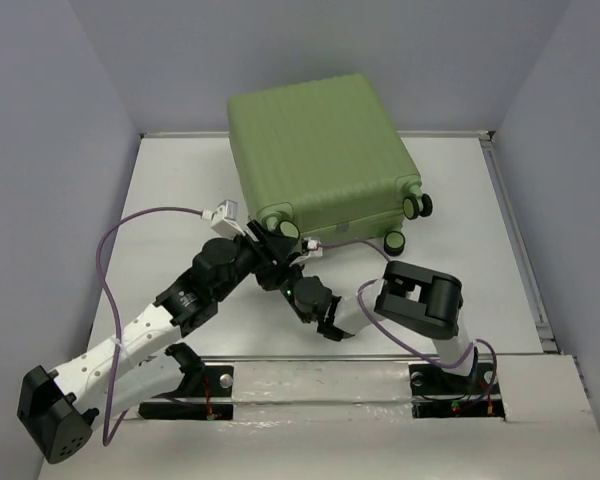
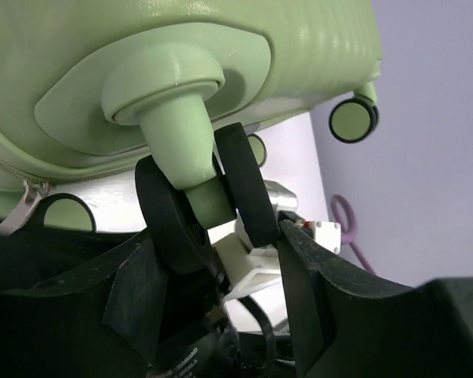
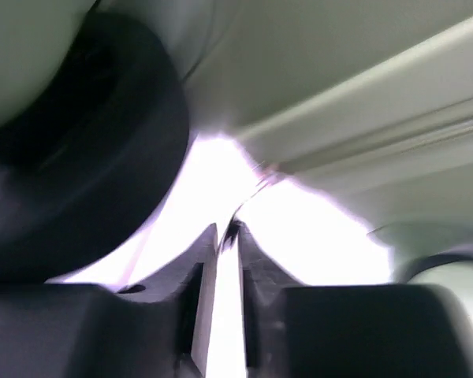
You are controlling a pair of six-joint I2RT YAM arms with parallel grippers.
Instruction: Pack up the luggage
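Left tool (image 2: 219, 252), open, straddles a black caster wheel (image 2: 169, 220) of the light-green ribbed hard-shell suitcase (image 1: 320, 150); right tool (image 3: 229, 234) slightly open.

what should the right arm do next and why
Probably grip the zipper pull, then pull gently along the seam. The right fingers are slightly open at a thin metal tab at the seam of the closed luggage, likely its zipper pull, while the left fingers flank a caster wheel, perhaps steadying it.
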